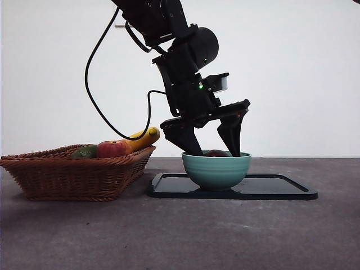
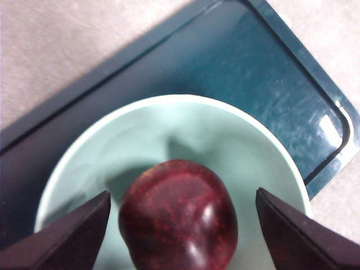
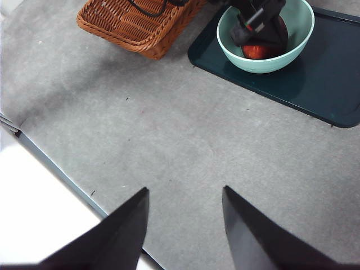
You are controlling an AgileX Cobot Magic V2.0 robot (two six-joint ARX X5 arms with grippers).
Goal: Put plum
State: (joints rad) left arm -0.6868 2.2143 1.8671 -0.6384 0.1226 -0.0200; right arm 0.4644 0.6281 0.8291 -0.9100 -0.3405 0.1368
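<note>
We judge the step in hand to be the grasp, with the plum (image 2: 179,216) lying inside the mint-green bowl (image 1: 216,167) on the dark tray (image 1: 281,188). Our left gripper (image 1: 216,143) has its jaws spread wide, a clear gap on each side of the fruit, so nothing is clamped. To finish well we should lift straight up, keeping the jaws closed on the plum and clear of the bowl's rim so the bowl does not tip or slide. The arm reaches down steeply from above, wrist bent, both jaws dipping into the bowl. Our right gripper (image 3: 183,225) waits open over bare worktop (image 3: 185,129). Beside the tray stands the wicker basket (image 1: 73,174), holding other fruit
</note>
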